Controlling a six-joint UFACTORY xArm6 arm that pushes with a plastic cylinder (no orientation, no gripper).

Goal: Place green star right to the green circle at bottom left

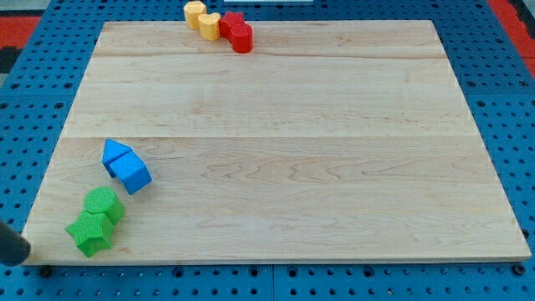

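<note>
Nearest, green star (pixel 89 232) touches the green circle (pixel 104 204) from below-left, so it needs pushing round rightward; my tip's end isn't visible, no fingers.

Blue blocks (pixel 126 165) (touching) above green pair (pixel 95 221)

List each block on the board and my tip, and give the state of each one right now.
green star: bottom left corner, touching the green circle, below-left of it.
green circle: bottom left.
blue blocks: two, touching, above the greens.
yellow blocks: top edge, touching.
red blocks: touching yellows.
my tip: off the board, left of the star.
</note>
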